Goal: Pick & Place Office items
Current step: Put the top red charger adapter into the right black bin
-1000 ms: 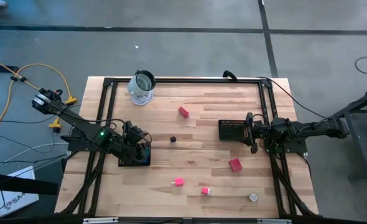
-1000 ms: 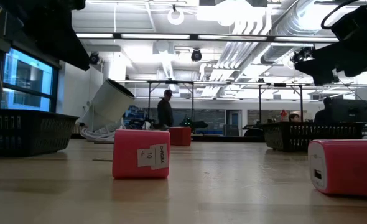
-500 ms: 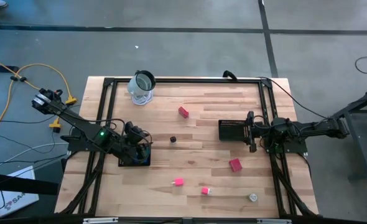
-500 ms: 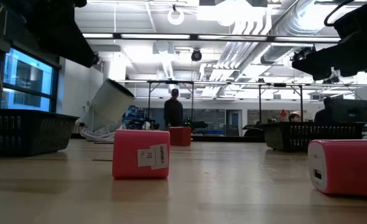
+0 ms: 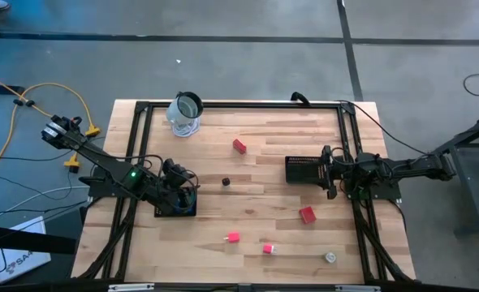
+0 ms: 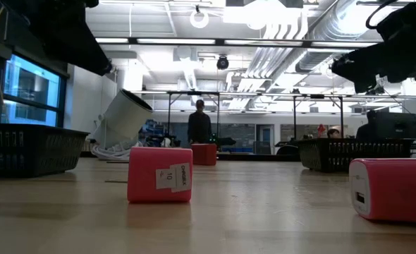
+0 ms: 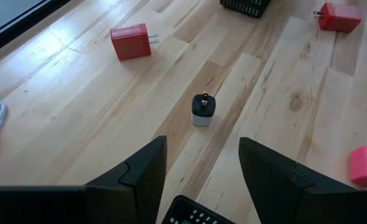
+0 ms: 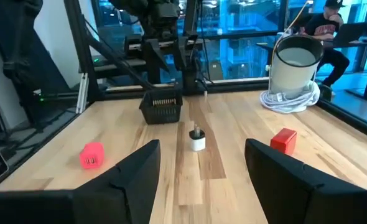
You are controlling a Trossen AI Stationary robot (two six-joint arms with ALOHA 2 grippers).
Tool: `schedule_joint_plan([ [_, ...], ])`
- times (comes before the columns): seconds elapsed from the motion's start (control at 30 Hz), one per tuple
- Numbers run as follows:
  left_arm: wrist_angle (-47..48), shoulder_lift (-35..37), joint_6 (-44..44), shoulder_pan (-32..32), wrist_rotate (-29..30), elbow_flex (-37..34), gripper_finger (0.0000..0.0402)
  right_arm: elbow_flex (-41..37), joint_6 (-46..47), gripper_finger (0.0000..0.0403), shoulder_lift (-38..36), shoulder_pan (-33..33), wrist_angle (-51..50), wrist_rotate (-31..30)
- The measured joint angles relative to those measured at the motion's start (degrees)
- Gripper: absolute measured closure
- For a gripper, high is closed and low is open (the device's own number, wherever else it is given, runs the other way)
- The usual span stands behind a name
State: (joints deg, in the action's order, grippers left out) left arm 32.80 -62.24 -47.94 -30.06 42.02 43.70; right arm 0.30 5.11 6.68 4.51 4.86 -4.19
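1. Comparing against the frames from a second ago, almost nothing on the bench (image 5: pixel 248 174) has shifted: both arms sit where they were and every item lies in the same spot. The only change is a person (image 6: pixel 199 125) far back in the room, who has walked a little to the right
2. Hovering over its black mesh tray (image 5: pixel 176 207) at the bench's left side, the left end effector (image 7: pixel 202 162) has its fingers spread with nothing between them, and they frame the dark cube (image 7: pixel 203 109) lying ahead on the wood
3. Waiting beside the other mesh tray (image 5: pixel 302 169) on the right side, the right end effector (image 8: pixel 202 165) is also spread and empty
4. The office items are all loose on the bench: a red block (image 5: pixel 239 146) up toward the white cylinder (image 5: pixel 186 113), the dark cube near the middle, a second red block (image 5: pixel 307 214), two small pink blocks (image 5: pixel 233 238) nearer the front edge, and a whitish round piece (image 5: pixel 330 257) at the front right corner
5. My reading is that no pick has begun yet; the stillness suggests a pause before the first reach, and the dark cube looks the likeliest target for the left arm
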Motion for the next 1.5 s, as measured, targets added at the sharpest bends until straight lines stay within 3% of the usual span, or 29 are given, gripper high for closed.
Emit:
schedule_joint_plan([
  [0.37,0.07,0.0,0.0,0.0,0.04,0.0,0.0208,0.01,8.36,0.018,0.0,0.0,2.79,0.38],
  [0.8,0.1,0.0,0.0,-0.02,0.02,0.0,0.0208,0.0,8.8,0.018,0.0,0.0,8.38,8.61],
  [1.3,0.1,0.0,-0.01,-0.01,0.02,0.0,0.0208,1.11,8.31,0.018,0.21,0.0,15.98,8.63],
  [1.5,0.07,0.0,-0.01,0.0,0.02,0.0,0.0208,2.45,6.65,0.018,3.89,0.0,16.65,3.26],
])
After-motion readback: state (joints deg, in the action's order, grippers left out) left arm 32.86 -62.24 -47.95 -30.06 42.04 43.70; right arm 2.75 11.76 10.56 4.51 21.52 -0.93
